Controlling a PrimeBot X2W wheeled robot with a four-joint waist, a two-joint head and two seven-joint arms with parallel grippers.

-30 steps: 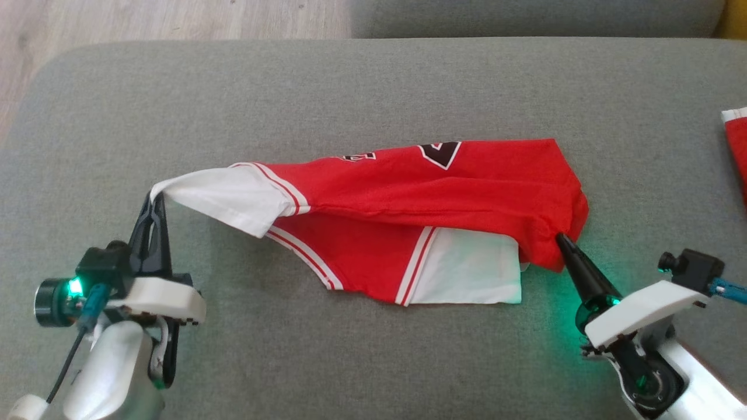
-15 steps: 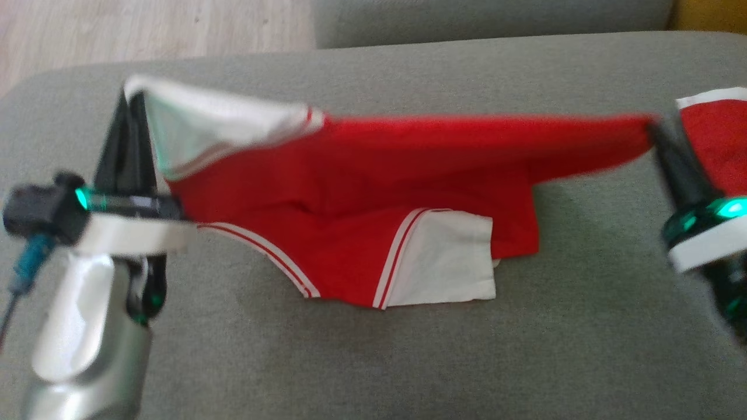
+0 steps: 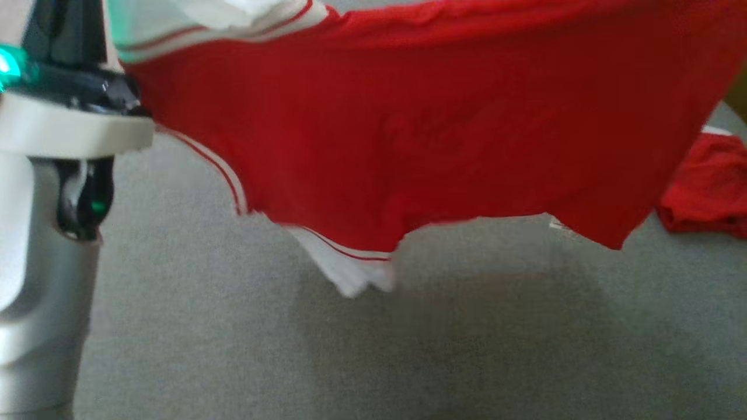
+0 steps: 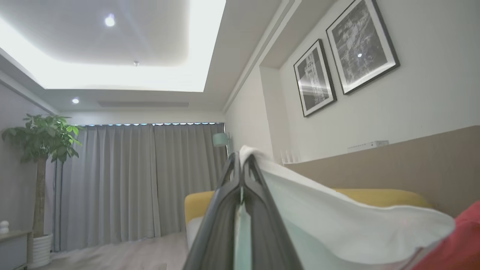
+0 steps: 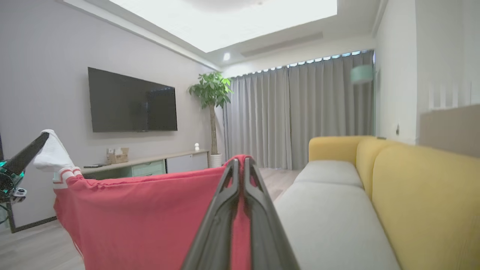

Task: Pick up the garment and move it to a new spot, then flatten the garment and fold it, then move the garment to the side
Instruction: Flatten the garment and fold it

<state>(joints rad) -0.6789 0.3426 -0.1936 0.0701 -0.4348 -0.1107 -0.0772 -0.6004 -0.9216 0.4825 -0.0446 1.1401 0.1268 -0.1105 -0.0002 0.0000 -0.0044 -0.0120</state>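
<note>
The garment (image 3: 420,128), a red jersey with white sleeves and striped trim, hangs stretched across the top of the head view, its lower edge clear of the grey cushion (image 3: 292,350). My left gripper (image 4: 242,159) is shut on a white sleeve (image 4: 337,225), with its wrist (image 3: 64,116) at the head view's upper left. In the right wrist view my right gripper (image 5: 240,163) is shut on the garment's red edge (image 5: 150,213). The left gripper's fingers (image 5: 26,153) show there too, at the far end of the cloth.
A second red cloth (image 3: 706,192) lies on the cushion at the right. Grey and yellow sofa seats (image 5: 337,202) run off to the right of the right gripper. A TV, a low cabinet and a potted plant (image 5: 212,112) stand by the far wall.
Both grippers have risen and spread apart, lifting the garment off the cushion so it hangs between them. The head camera has also shifted.
</note>
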